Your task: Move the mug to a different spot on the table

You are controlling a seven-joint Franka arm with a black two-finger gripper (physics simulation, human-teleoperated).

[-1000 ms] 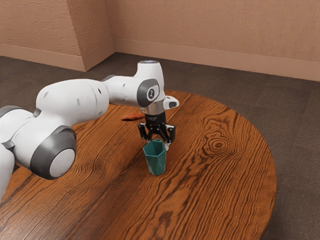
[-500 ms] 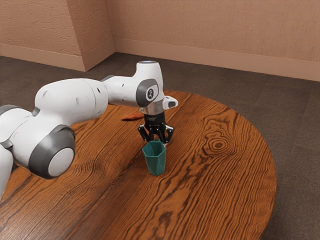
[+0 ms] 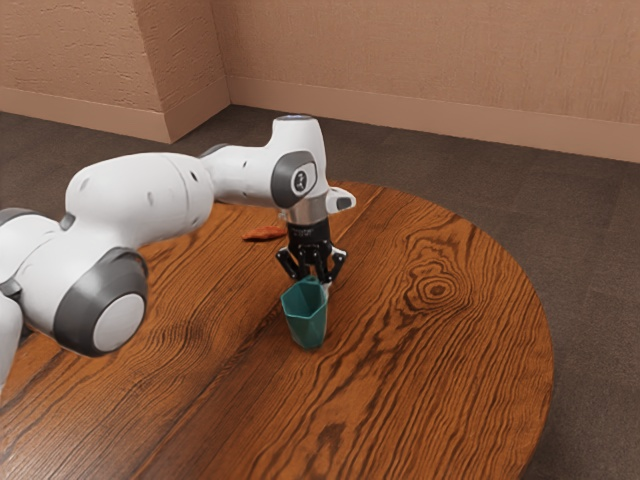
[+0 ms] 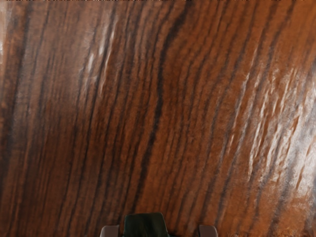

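The teal faceted mug (image 3: 305,314) stands near the middle of the round wooden table (image 3: 430,350), leaning slightly. My black gripper (image 3: 316,281) hangs straight down over the mug's far rim, its fingers drawn together on that rim. In the wrist view a dark teal piece of the mug (image 4: 143,224) sits just under my hand, with the wood grain of the table (image 4: 158,108) beyond it.
A small orange-red object (image 3: 265,235) lies on the table behind my arm. The table's curved edge (image 3: 548,360) runs along the exterior view's right, with dark carpet past it. There is bare wood on every side of the mug.
My fingers have come together from a wide spread onto the mug's rim. The mug has shifted a little toward the exterior view's left and tipped slightly.
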